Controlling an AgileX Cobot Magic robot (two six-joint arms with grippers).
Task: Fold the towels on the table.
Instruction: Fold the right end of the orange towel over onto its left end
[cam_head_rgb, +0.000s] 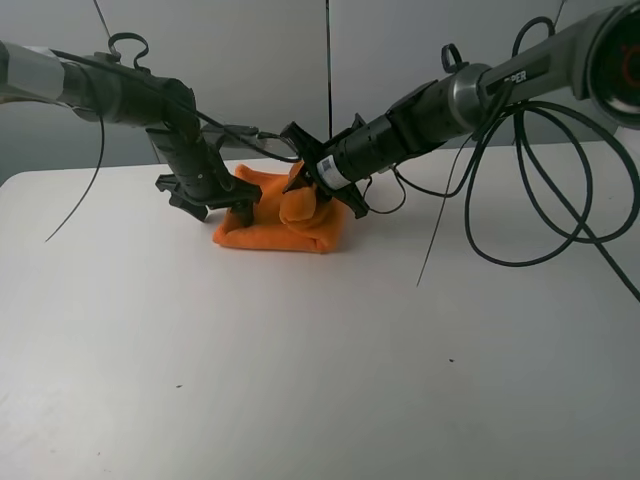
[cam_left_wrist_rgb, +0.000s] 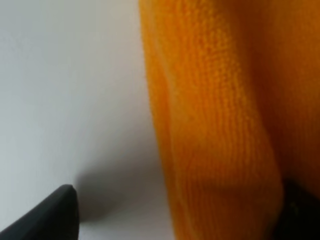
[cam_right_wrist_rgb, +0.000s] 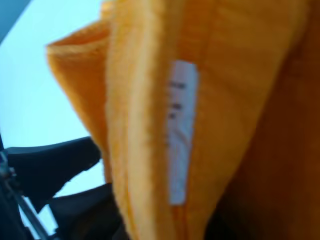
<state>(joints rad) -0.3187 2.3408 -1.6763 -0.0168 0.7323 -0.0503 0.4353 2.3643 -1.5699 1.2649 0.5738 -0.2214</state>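
Observation:
The orange towel (cam_head_rgb: 285, 222) lies folded in a thick bundle at the back middle of the white table (cam_head_rgb: 320, 380). My left gripper (cam_head_rgb: 240, 205) is at the towel's left end. In the left wrist view one black finger (cam_left_wrist_rgb: 50, 217) stands clear of the towel (cam_left_wrist_rgb: 220, 125) over bare table, and the other shows at the far side of the fold, so the jaws are open around it. My right gripper (cam_head_rgb: 303, 192) is shut on a raised bunch of towel at the bundle's top. The right wrist view shows the towel (cam_right_wrist_rgb: 240, 100) hanging close, with its white label (cam_right_wrist_rgb: 181, 130).
Black cables (cam_head_rgb: 530, 220) loop from the right arm down onto the table at the right. A grey wall (cam_head_rgb: 250, 60) stands behind the table's far edge. White tabletop stretches in front of the towel and to both sides.

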